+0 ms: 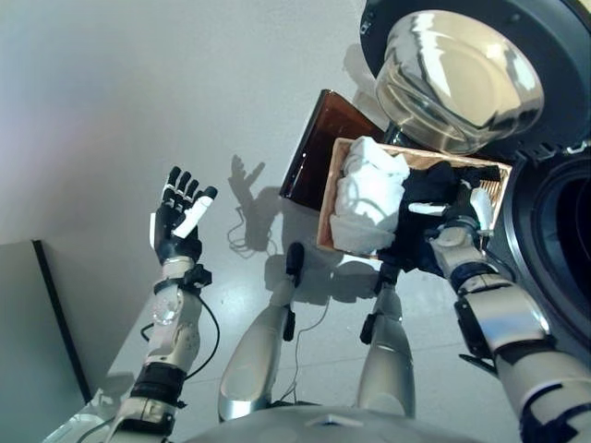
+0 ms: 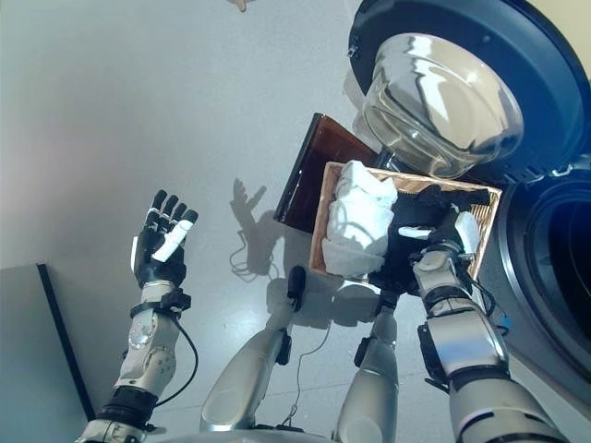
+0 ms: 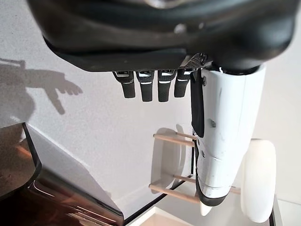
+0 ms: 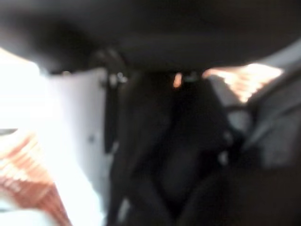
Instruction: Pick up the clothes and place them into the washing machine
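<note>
A shallow wicker basket [image 1: 330, 198] rests on a low dark brown box [image 1: 319, 138] beside the washing machine [image 1: 554, 37]. A crumpled white garment [image 1: 369, 196] fills its left half and a black garment [image 1: 427, 185] lies in its right half. My right hand [image 1: 459, 220] is down in the basket on the black garment [image 4: 188, 155], which lies dark and close around it in the right wrist view. My left hand [image 1: 178, 221] is raised over the bare floor, well left of the basket, open and empty, with straight fingers [image 3: 146, 87].
The machine's round glass door [image 1: 457, 78] hangs open above the basket. The dark drum opening [image 1: 563, 249] is right of the basket. A grey panel [image 1: 28, 341] stands at the lower left. Light grey floor [image 1: 138, 92] spreads to the left.
</note>
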